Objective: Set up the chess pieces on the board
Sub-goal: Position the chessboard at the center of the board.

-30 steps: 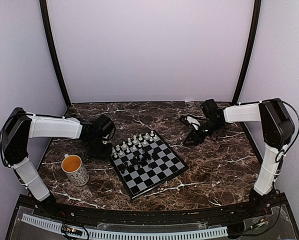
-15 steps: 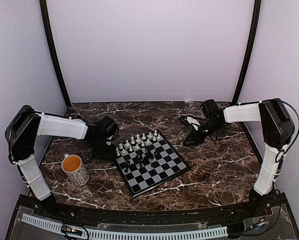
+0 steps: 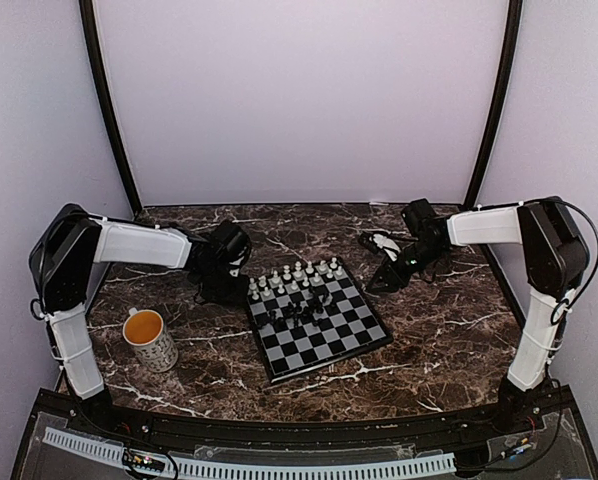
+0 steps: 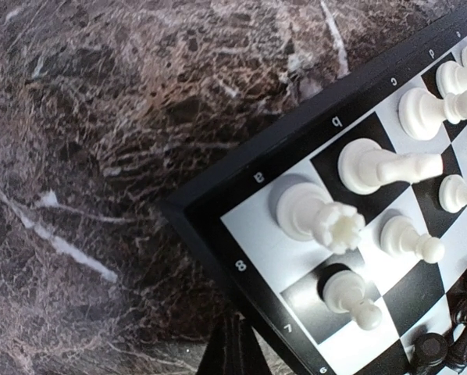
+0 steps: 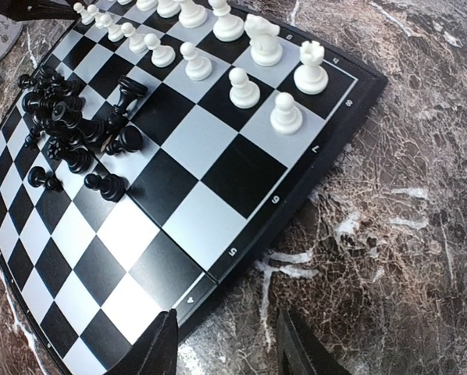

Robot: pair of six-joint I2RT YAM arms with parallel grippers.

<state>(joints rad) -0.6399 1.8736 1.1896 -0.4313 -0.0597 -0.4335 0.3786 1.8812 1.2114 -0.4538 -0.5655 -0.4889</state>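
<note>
The board [image 3: 331, 346] lies tilted in the middle of the table. White chess pieces [image 3: 295, 272] stand in two rows along its far edge. Black chess pieces [image 3: 299, 308] are bunched near the board's middle, some lying down. My left gripper [image 3: 241, 288] is shut and empty, and its tip [image 4: 233, 350] touches the board's rim [image 4: 218, 242] beside the corner that holds a white rook [image 4: 327, 223]. My right gripper [image 3: 381, 282] is open and empty, low over the marble just off the board's right edge [image 5: 241, 262]. Its fingers [image 5: 157, 348] straddle bare table.
A white patterned mug [image 3: 151, 338] with an orange inside stands at the left front, near the left arm. The booth walls close in at the back and on both sides. The tabletop is dark, white-veined marble [image 3: 439, 330].
My left gripper has swept right against the board's left corner. The board has slid right and turned with the pieces on it. My right arm has not moved.
</note>
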